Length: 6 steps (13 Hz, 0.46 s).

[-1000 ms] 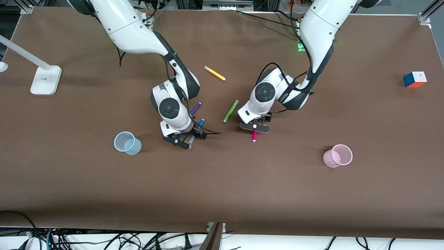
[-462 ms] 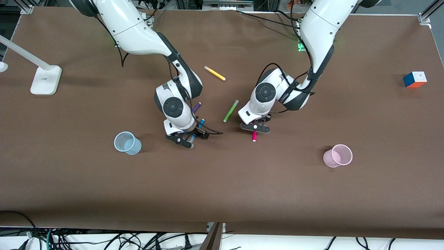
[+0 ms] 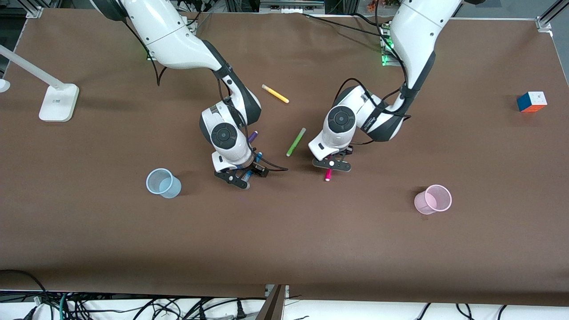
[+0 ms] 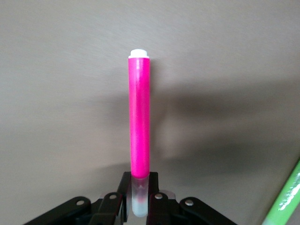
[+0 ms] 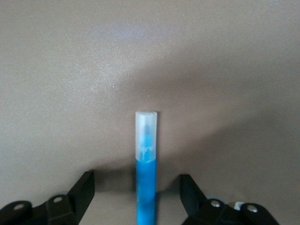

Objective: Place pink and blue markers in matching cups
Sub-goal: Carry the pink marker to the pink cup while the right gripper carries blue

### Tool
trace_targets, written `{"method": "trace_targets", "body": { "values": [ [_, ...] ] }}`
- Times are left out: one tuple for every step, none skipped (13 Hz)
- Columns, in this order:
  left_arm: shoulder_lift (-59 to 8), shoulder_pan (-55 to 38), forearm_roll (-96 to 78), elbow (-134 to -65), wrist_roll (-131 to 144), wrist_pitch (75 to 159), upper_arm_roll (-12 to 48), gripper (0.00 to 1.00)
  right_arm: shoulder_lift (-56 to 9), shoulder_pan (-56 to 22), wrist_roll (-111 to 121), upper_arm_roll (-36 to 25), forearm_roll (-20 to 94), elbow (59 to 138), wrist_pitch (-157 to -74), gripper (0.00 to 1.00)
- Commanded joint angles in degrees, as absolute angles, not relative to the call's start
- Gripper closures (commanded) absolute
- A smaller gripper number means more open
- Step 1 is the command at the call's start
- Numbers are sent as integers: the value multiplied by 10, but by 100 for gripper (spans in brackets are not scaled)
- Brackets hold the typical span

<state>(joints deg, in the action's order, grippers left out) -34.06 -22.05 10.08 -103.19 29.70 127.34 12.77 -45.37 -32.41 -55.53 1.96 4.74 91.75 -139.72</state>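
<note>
My left gripper (image 3: 331, 166) is shut on the whitish end of the pink marker (image 4: 139, 124), whose tip (image 3: 328, 177) sticks out toward the front camera. My right gripper (image 3: 240, 177) is open and low over the blue marker (image 5: 146, 178), one finger on each side and not touching it. The marker lies on the table with its pale clear cap (image 5: 146, 136) pointing away from the jaws. The pale blue cup (image 3: 162, 182) stands toward the right arm's end, beside my right gripper. The pale pink cup (image 3: 433, 199) stands toward the left arm's end.
A purple marker (image 3: 252, 136) lies partly under the right wrist. A lime-green marker (image 3: 295, 142) lies between the two grippers and shows in the left wrist view (image 4: 284, 199). A yellow marker (image 3: 275, 94) lies farther back. A colour cube (image 3: 530, 102) and a lamp base (image 3: 58, 102) sit at the table's ends.
My left gripper has closed on the pink marker and shifted slightly toward the pink cup. My right gripper has slid a little along the blue marker, still open.
</note>
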Motion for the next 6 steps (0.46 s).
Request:
{"method": "trace_targets", "body": {
  "values": [
    [-323, -210, 133, -998, 266, 1189, 128, 96, -458, -330, -556, 18, 56, 913, -1399, 100],
    [-319, -209, 135, -980, 245, 1153, 125, 95, -458, -330, -555, 18, 55, 913, -1399, 100],
    [-312, -201, 135, -964, 235, 1117, 122, 94, -458, -329, -554, 17, 55, 913, -1399, 100],
    [-305, -191, 137, -952, 233, 1088, 122, 94, -457, -327, -554, 17, 55, 913, -1399, 100],
    [-299, -179, 137, -941, 221, 1065, 123, 96, -455, -326, -553, 18, 55, 912, -1398, 100],
    [-296, -174, 138, -933, 186, 1041, 120, 96, -454, -325, -552, 17, 55, 912, -1397, 100]
  ]
}}
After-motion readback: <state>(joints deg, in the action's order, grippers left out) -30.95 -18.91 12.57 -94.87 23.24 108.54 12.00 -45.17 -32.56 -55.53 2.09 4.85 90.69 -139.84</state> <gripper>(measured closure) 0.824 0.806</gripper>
